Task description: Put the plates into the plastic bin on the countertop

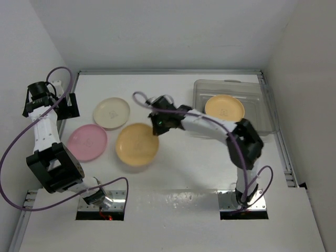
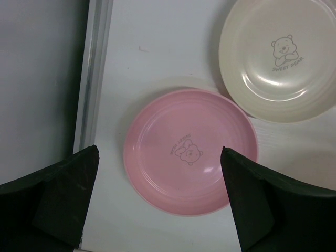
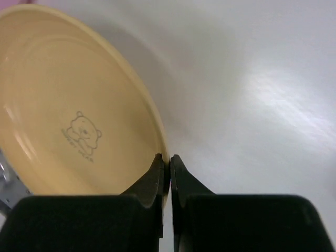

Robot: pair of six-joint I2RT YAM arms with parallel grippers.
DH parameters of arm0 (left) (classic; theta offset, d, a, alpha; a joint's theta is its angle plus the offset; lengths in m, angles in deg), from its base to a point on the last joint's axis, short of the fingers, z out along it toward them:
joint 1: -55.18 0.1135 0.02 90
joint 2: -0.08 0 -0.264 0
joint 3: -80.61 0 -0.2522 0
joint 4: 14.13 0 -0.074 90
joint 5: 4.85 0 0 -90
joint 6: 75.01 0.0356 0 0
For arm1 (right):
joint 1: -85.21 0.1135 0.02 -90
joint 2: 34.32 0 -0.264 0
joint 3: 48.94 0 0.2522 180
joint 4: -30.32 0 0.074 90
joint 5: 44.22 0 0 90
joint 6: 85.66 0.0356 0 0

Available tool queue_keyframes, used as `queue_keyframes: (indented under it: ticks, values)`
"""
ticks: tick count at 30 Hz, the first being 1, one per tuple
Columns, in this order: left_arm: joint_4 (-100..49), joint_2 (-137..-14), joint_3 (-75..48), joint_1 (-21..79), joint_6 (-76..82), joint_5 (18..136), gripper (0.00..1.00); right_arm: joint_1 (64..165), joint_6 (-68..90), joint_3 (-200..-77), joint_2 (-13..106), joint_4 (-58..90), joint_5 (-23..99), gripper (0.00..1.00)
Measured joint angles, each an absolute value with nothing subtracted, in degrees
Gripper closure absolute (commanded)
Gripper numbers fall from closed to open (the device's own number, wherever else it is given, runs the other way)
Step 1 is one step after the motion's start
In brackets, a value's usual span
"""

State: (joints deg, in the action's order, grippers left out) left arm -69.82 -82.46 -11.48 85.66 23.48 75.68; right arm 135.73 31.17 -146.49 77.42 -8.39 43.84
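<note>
A yellow-orange plate [image 1: 137,144] is at the table's middle, tilted, its right rim pinched by my right gripper [image 1: 156,128]; in the right wrist view the plate [image 3: 68,110] is clamped at its edge between the shut fingers, with the gripper [image 3: 169,160] on the rim. A second yellow-orange plate [image 1: 224,107] lies in the clear plastic bin [image 1: 257,113] at the back right. A cream plate [image 1: 111,112] and a pink plate [image 1: 86,142] lie on the left. My left gripper [image 2: 157,173] is open, high above the pink plate [image 2: 190,151]; the cream plate [image 2: 278,55] is beyond it.
White walls bound the countertop [image 1: 178,178] on three sides. A metal rail [image 2: 93,68] runs along the left wall. The arm bases and purple cables sit at the near edge.
</note>
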Motion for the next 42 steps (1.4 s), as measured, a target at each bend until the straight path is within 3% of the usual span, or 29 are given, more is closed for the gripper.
queue_keyframes:
  ticks: [7, 13, 19, 26, 27, 32, 34, 42]
  values:
    - [-69.67, -84.1, -8.31, 85.66, 23.11, 75.11, 0.01, 106.09, 36.44, -140.92, 56.22, -7.74, 44.65, 1.0]
    - [-69.58, -86.9, -6.23, 85.66, 21.97, 74.36, 0.01, 85.9, 38.17, -139.52, 53.71, -10.86, 52.19, 1.0]
    - [-69.21, -89.45, -3.46, 85.66, 21.14, 73.38, 0.03, 77.02, 39.13, -137.99, 61.6, -16.04, 53.74, 1.0]
    - [-68.99, -91.05, -2.87, 85.66, 20.46, 72.99, 0.03, 77.02, 40.37, -136.83, 64.55, -18.12, 53.72, 0.99]
    - [-68.97, -91.18, -2.87, 85.66, 20.46, 72.94, 0.03, 77.24, 40.4, -136.59, 64.55, -18.14, 53.7, 0.94]
    - [-68.9, -92.71, -2.74, 84.7, 20.46, 72.94, 0.03, 79.06, 39.92, -136.42, 64.55, -19.41, 55.12, 0.5]
    - [-68.77, -94.02, -2.54, 83.8, 20.49, 72.86, 0.01, 80.21, 38.91, -136.42, 64.55, -20.33, 56.8, 0.42]
    - [-67.0, -105.65, 2.97, 76.81, 20.4, 73.77, 0.04, 83.78, 35.74, -136.74, 64.16, -23.47, 64.06, 0.29]
